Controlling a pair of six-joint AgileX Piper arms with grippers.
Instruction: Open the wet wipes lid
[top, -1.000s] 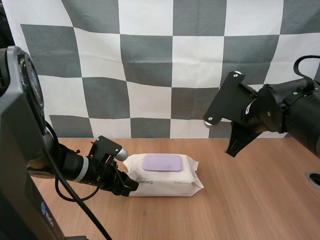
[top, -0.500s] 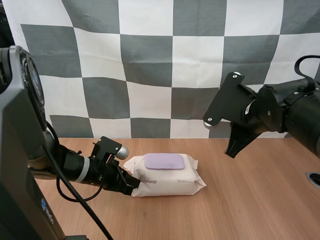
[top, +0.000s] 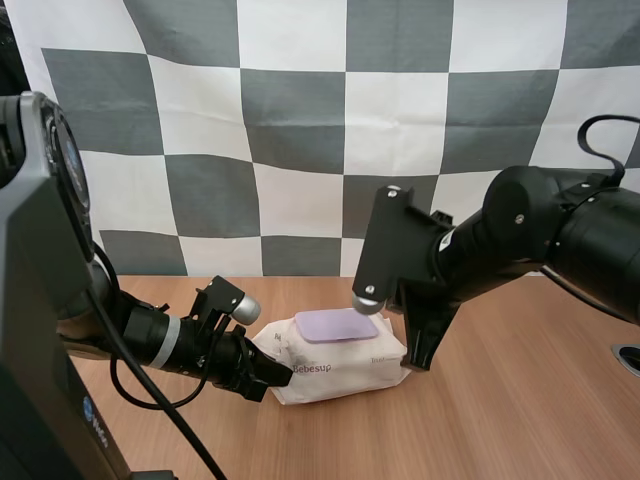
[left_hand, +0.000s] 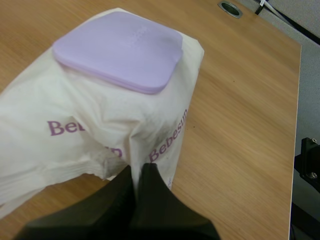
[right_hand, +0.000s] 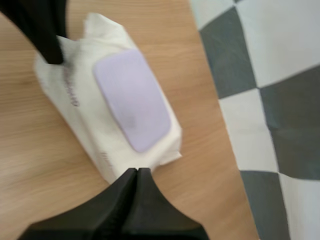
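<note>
A white wet wipes pack (top: 340, 368) lies on the wooden table with its lilac lid (top: 337, 325) flat and closed on top. My left gripper (top: 282, 377) reaches in low from the left and is shut on the pack's crumpled left end. In the left wrist view its tips (left_hand: 137, 172) pinch a fold of the wrapper (left_hand: 75, 120) below the lid (left_hand: 120, 50). My right gripper (top: 418, 362) points down at the pack's right end. In the right wrist view it (right_hand: 136, 171) is shut on nothing, just off the end of the pack (right_hand: 80, 115) beyond the lid (right_hand: 132, 100).
A round metal grommet (top: 628, 358) sits in the table near its right edge, also seen past the pack in the left wrist view (left_hand: 230, 7). Bare wood lies in front of the pack and to its right.
My left gripper has shut on the pack's left end and pushed the pack a little to the right. My right arm has come down from high at the right to the pack's right end.
</note>
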